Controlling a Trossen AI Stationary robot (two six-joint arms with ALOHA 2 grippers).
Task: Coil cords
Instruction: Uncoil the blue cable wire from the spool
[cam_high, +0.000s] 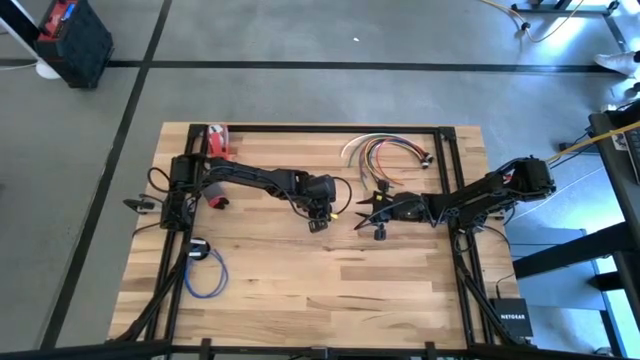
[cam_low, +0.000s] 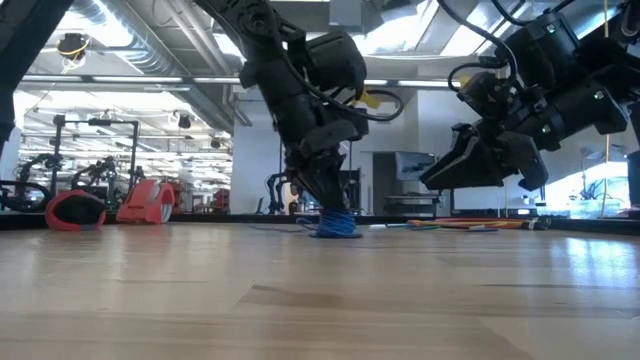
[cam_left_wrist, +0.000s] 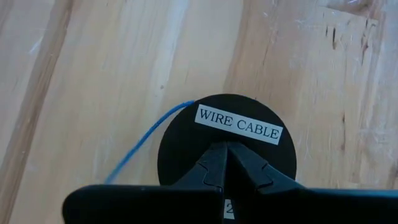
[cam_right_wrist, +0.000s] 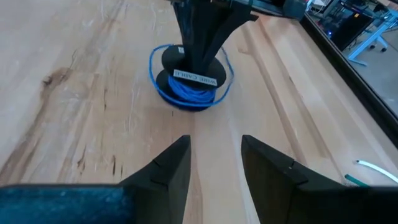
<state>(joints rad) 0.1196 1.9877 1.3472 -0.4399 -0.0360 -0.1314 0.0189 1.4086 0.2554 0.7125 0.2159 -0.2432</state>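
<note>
L gripper (cam_right_wrist: 198, 46) points straight down mid-tabletop (cam_high: 300, 280), fingers pressed together atop wire spool (cam_right_wrist: 189, 84). R gripper (cam_right_wrist: 214, 158) alongside, tilted low, fingers spread, holding nothing.

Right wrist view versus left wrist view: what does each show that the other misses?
Only the right wrist view shows the blue cord wound on the spool under the black disc, a loose loop ringing it, and the open right end effector short of it. Only the left wrist view shows the disc top straight down, with blue cord trailing off across the table. Both show the "WIRE CABLE" label and the shut left end effector at the disc.
</note>
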